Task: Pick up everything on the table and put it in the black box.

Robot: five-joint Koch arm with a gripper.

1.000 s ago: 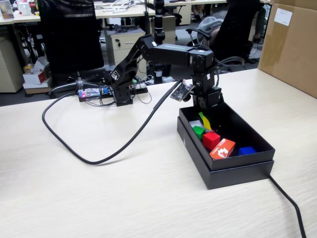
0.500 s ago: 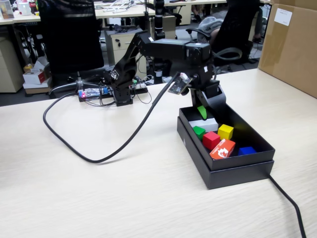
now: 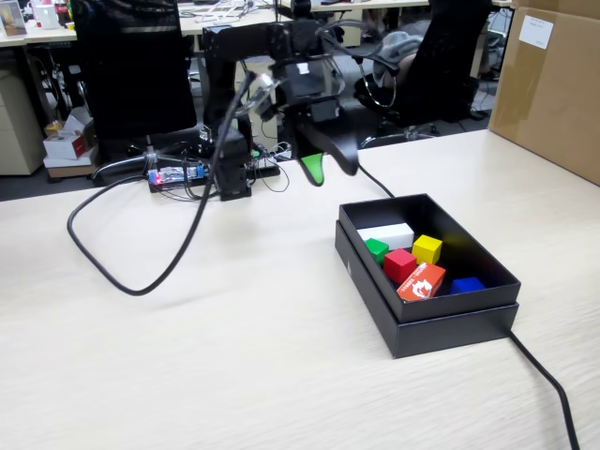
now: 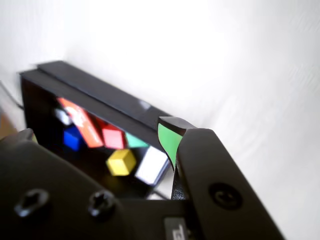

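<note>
Red [image 3: 399, 264], green [image 3: 377, 248] and yellow [image 3: 427, 248] cubes all sit in the box [image 3: 441, 323], down-right of the raised empty claw [image 3: 323, 167], jaws apart; bench [image 3: 187, 375] looks cleared.

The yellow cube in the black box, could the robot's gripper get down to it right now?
Probably yes. The yellow cube sits uncovered in the open black box, with nothing above it, and the gripper hangs raised beside the box, holding nothing.
</note>
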